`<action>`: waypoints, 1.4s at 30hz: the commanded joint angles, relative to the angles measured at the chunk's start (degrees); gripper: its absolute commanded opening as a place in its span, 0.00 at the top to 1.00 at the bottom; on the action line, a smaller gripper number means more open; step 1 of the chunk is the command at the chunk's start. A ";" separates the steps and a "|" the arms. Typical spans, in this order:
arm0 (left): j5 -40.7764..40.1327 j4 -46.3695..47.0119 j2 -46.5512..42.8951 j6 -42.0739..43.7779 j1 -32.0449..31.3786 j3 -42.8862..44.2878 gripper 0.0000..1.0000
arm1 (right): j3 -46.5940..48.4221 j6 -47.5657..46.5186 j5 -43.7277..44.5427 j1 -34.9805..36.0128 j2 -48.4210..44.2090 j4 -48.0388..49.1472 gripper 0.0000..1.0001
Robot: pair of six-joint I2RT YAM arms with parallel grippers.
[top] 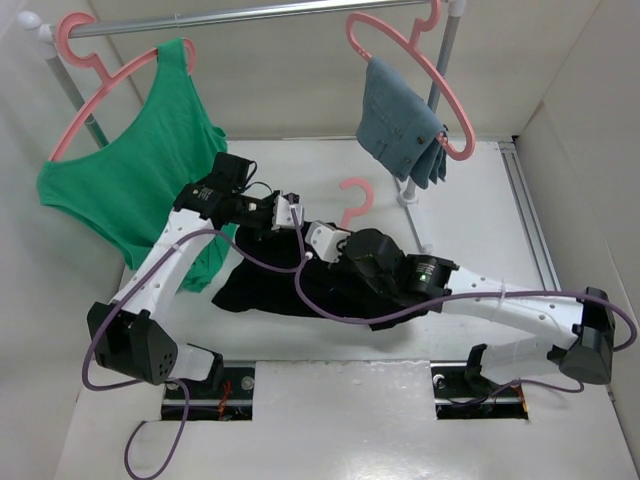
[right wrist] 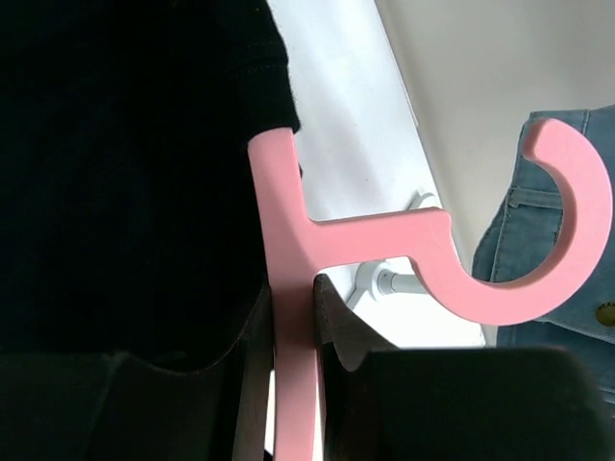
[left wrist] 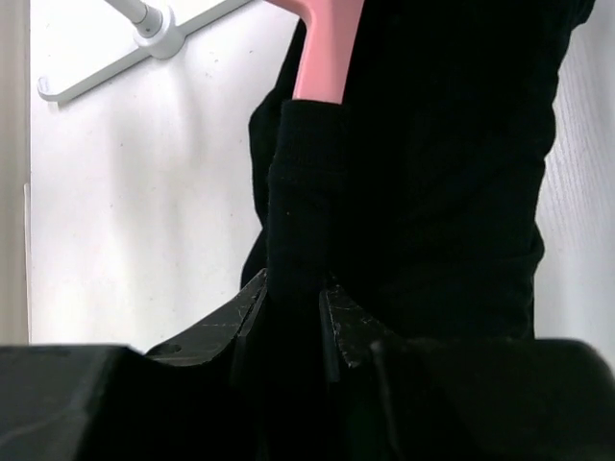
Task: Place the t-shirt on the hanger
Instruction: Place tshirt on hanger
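White table [top: 480, 200], white walls [top: 300, 80]. Two dressed hangers [top: 100, 105] beyond your claws. Left claw [left wrist: 293, 298] pinches the one t-shirt [left wrist: 432, 173], right claw [right wrist: 291, 303] the third hanger [right wrist: 384, 235].

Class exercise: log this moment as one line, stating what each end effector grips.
left end effector: shut on t-shirt | right end effector: shut on hanger | hanger: partly covered by t-shirt, hook bare

looks down from above and behind over the whole table [top: 480, 200]; peers close from each wrist at the same hanger [right wrist: 384, 240] and t-shirt [left wrist: 432, 144].
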 commanded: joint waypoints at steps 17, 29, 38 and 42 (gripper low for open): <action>2.39 3.49 -8.09 -1.97 -0.40 -2.05 1.00 | 1.37 7.98 -48.65 -20.20 -17.04 -8.96 0.00; 3.97 4.02 -10.91 -2.50 0.22 -3.63 1.00 | -6.20 9.92 -68.48 -35.61 -10.89 7.02 0.03; 7.40 4.02 -10.91 -5.48 2.15 -2.58 1.00 | -2.24 9.39 -65.24 -32.28 0.27 8.71 0.25; 8.02 4.02 -10.91 -6.01 3.56 -2.05 1.00 | -3.90 10.00 -62.52 -32.27 0.80 9.33 0.54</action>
